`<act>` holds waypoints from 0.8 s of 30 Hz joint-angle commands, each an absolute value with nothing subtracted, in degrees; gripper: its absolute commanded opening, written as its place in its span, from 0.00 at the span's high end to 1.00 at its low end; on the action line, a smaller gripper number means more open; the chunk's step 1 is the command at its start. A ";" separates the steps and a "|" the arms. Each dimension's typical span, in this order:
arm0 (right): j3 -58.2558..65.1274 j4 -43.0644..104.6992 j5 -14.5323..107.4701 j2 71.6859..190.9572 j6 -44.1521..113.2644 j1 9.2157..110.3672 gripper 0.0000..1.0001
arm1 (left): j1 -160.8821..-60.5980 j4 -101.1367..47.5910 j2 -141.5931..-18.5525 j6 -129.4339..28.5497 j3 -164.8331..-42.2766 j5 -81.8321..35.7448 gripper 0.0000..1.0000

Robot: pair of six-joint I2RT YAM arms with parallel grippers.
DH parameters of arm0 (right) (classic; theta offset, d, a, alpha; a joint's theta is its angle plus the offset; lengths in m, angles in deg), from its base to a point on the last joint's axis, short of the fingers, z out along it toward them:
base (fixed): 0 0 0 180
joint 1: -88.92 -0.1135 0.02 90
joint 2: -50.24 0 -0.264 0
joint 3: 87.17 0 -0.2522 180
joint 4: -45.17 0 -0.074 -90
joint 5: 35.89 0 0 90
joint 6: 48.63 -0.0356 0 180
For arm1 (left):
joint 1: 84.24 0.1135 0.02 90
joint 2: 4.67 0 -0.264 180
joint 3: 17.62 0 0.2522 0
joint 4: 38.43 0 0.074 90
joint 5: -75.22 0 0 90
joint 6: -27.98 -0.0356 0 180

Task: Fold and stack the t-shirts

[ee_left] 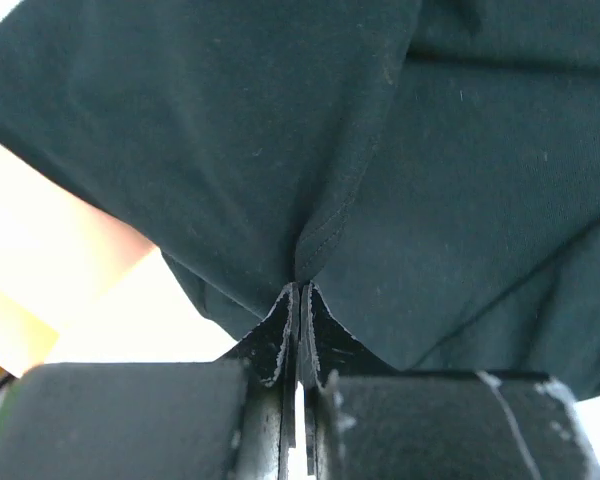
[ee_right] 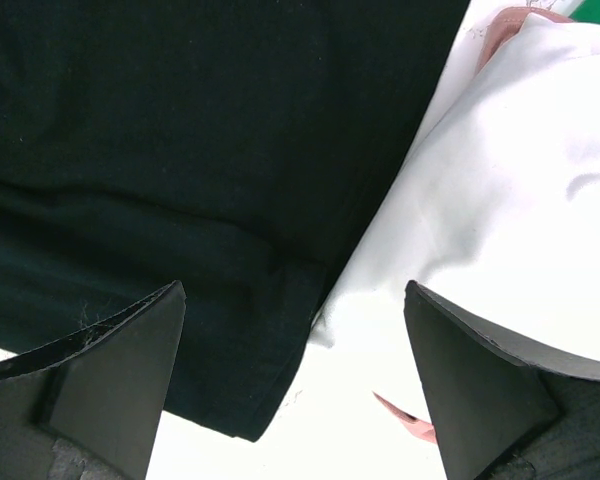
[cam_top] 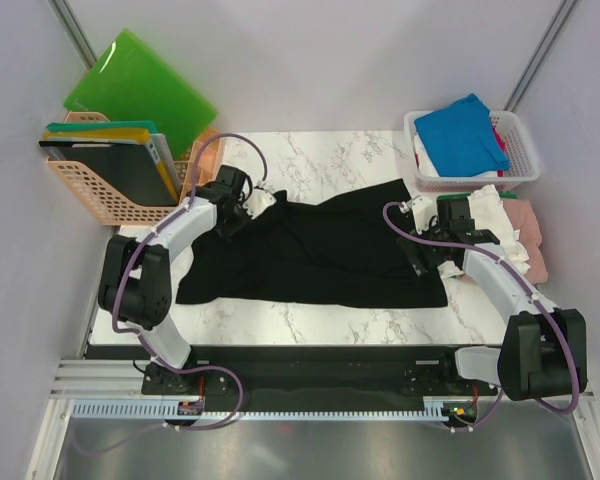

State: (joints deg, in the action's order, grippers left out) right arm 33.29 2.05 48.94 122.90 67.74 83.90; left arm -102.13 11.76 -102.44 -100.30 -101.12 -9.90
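Left pincer [ee_left: 300,292] pinches the one black t-shirt [cam_top: 320,250], right pincer [ee_right: 293,300] spread wide beside one white t-shirt [ee_right: 510,180]

I work at a white marble-veined tabletop [cam_top: 320,320]; pale lilac walls [cam_top: 310,60] around; brushed metal sheet [cam_top: 310,450] nearest me.

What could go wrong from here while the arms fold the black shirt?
The left gripper pinches the black shirt only at its very tip, so the cloth may slip out when pulled. The right gripper hangs open over the black shirt's edge and the white shirt beside it; closing here might catch both.
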 commanded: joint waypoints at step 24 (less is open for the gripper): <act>33.37 1.97 48.04 122.40 68.53 84.00 0.02 | -96.19 18.22 -97.22 -101.57 -119.63 -12.23 0.98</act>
